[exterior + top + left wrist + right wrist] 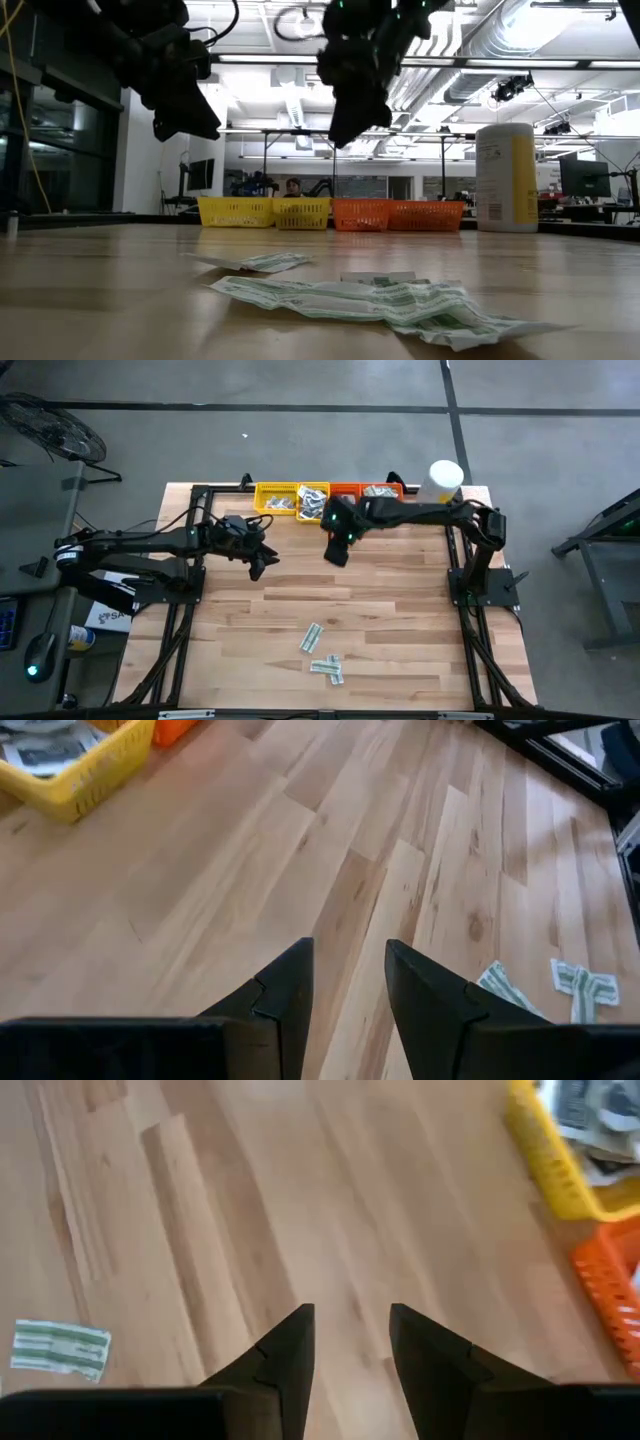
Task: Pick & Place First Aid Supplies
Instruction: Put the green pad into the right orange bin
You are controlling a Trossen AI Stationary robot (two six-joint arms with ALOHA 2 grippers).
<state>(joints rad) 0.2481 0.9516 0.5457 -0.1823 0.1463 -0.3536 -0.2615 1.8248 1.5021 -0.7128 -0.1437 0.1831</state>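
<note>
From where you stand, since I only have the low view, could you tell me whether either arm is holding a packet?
Observer: No. The wrist views show the jaws of the left arm and the right arm open and empty.
Operator: Do the trays hold anything?
Observer: Yes. From above, the yellow trays hold packets.
Operator: Where are the loose ones?
Observer: The loose packets lie mid-table towards the front edge, apart from both arms.
</note>
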